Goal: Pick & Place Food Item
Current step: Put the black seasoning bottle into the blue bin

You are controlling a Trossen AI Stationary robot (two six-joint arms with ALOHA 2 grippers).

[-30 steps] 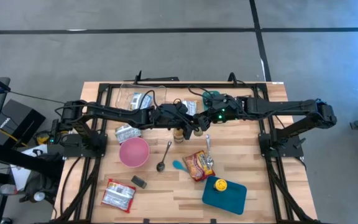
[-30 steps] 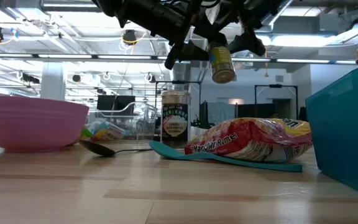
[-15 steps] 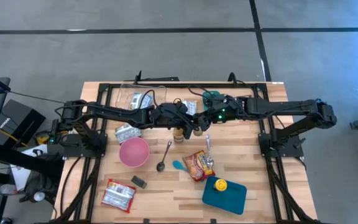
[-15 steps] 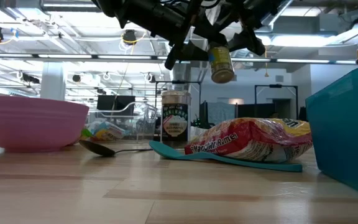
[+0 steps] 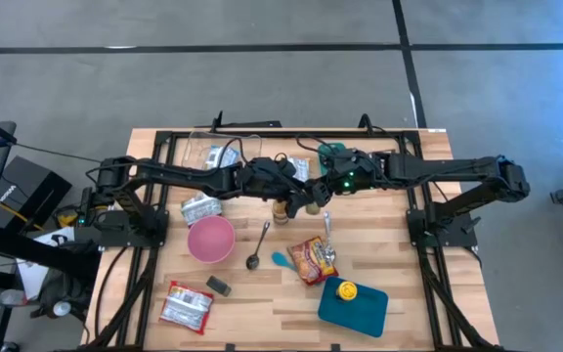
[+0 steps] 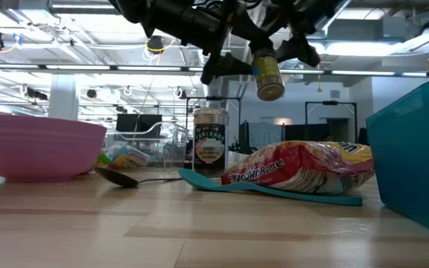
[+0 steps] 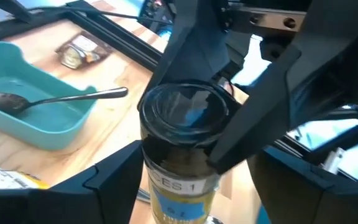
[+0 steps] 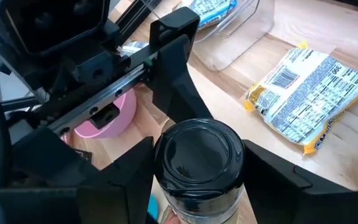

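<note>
Spice jar mid-air between both hands, barely shifted since a second ago.

Left hand (image 6: 226, 56) is opening and right hand (image 6: 285, 46) grips the jar (image 6: 267, 74), so a handover seems underway. It hangs above the desk (image 6: 199, 231), long axis near upright, leaning slightly, black lid uppermost.

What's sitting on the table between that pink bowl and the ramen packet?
In the high view, a metal spoon lies between the pink bowl and the ramen packet, with a small teal spoon right beside the packet. The low view shows the same.
</note>
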